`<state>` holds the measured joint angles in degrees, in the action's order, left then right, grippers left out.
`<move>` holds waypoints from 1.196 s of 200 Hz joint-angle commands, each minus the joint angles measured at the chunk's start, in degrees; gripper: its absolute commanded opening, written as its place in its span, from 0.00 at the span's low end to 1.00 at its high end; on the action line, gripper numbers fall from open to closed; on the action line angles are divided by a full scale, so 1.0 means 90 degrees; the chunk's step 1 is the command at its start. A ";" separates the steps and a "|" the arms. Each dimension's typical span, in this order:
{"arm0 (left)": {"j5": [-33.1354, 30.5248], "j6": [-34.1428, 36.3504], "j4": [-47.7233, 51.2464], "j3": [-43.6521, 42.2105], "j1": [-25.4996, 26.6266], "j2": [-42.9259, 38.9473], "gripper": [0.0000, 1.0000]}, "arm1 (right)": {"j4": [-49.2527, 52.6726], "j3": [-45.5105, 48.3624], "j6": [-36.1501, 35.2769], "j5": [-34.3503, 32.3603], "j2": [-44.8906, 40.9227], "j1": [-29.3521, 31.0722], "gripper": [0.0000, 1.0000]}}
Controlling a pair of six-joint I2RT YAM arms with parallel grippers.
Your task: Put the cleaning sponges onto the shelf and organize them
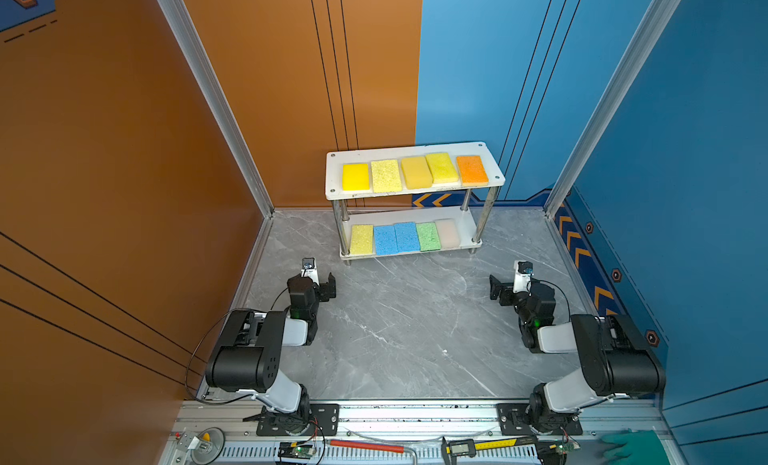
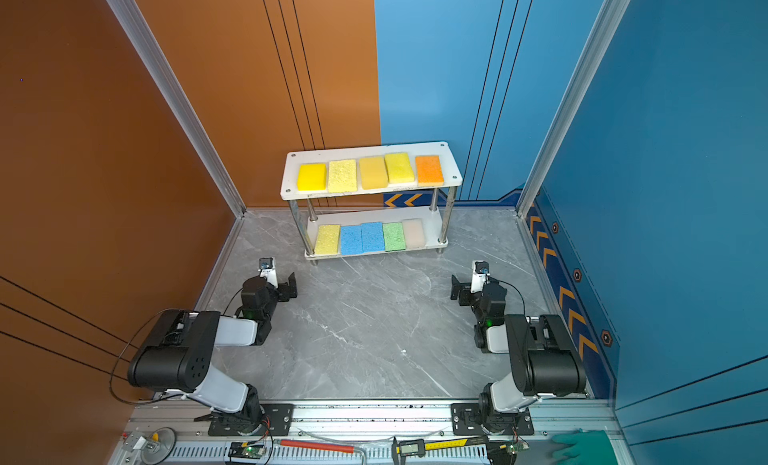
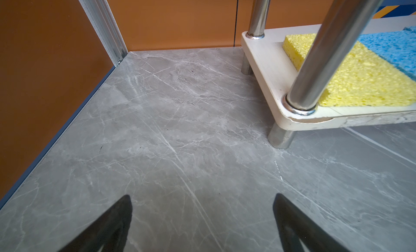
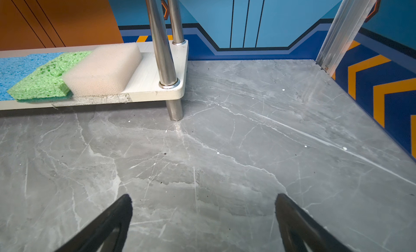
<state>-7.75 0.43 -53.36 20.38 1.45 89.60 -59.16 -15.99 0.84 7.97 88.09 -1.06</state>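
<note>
Ten cleaning sponges [image 1: 417,172] on two-tier shelf [image 1: 335,174], upper board four yellow, one orange, lower board one yellow, two blue, one green, one beige, left hand [image 3: 202,198] and right hand [image 4: 203,198] spread, empty

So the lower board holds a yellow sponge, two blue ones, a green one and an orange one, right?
Not quite: the last one on the lower board is a pale beige-pink sponge, not orange, as the right wrist view shows. The rest is right.
</note>
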 commanded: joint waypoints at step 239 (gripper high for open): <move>-0.0144 -0.0027 -0.0065 0.0113 0.0014 0.0015 0.98 | 0.0562 -0.0509 0.0190 -0.0298 0.0075 0.0007 1.00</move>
<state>-7.75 0.43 -53.36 20.38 1.45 89.60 -55.44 -19.99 1.52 6.72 88.16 -1.06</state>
